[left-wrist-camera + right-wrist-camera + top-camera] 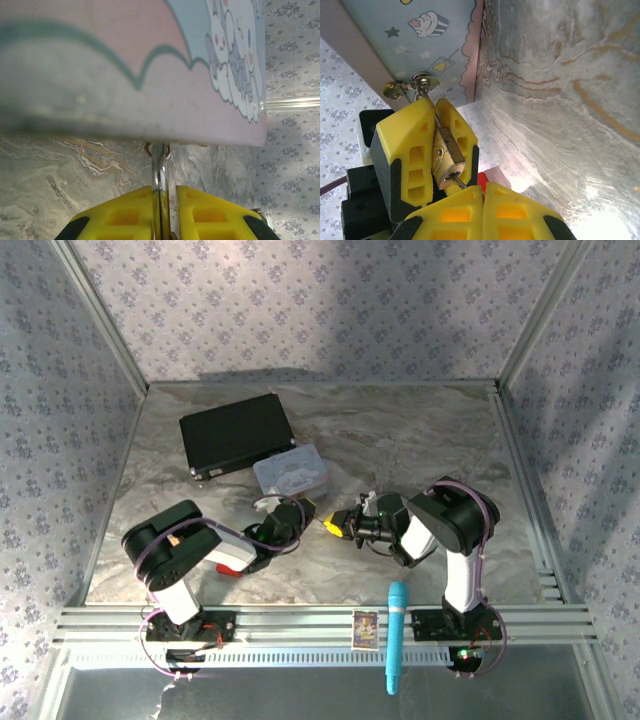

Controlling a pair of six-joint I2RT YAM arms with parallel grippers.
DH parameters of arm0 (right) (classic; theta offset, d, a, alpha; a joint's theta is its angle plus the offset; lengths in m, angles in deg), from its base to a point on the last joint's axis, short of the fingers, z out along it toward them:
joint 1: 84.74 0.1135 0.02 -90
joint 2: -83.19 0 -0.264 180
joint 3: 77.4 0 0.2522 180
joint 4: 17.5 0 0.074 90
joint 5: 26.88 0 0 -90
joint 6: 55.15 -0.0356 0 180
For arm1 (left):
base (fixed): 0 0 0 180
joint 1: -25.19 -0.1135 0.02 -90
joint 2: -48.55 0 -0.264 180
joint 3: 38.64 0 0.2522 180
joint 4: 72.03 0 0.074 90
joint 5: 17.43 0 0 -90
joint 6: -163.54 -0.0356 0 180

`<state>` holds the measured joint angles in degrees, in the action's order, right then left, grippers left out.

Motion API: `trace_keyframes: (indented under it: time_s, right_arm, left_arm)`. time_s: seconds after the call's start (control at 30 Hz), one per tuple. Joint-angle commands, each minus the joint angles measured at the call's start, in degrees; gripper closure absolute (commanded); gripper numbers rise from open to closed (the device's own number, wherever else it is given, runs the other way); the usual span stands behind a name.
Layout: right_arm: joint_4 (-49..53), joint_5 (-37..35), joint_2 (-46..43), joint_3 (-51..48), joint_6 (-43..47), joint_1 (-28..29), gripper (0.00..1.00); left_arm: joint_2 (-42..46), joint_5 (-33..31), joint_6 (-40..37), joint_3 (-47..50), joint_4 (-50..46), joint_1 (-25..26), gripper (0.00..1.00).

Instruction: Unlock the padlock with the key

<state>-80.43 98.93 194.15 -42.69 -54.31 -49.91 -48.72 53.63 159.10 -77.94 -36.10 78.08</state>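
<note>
The brass padlock (445,157) is clamped between the yellow fingers (405,150) of my left gripper (300,512), a little above the table. Its silver shackle (160,172) sticks out past the fingertips of the left gripper (165,210), and the shackle's end is hooked through the metal clasp on the pastel tin. The thin silvery key (456,181) sits in the keyhole on the padlock's bottom face. My right gripper (483,192) is shut on the key, which is mostly hidden between its fingers. From above, the two grippers meet tip to tip, the right gripper (345,523) facing left.
A pastel tin (291,470) lies just behind the grippers, close over the shackle (150,60). A black case (237,433) is at the back left. A red block (232,568) lies by the left arm. A blue tool (397,635) and a card (366,628) rest on the front rail.
</note>
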Motion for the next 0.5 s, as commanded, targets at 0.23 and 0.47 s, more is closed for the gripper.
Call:
trace_keyframes:
  time_s: [0.23, 0.47]
  right_arm:
    - [-2.3, -1.8, 0.1, 1.8, -0.2, 0.6, 1.0]
    - [-0.7, -2.9, -1.3, 2.5, 0.5, 1.1, 1.0]
  left_arm:
    - [-1.3, 7.2, 1.7, -0.8, -3.6, 2.3, 1.0]
    - [-1.1, 7.3, 1.6, -3.0, -9.5, 2.9, 1.0]
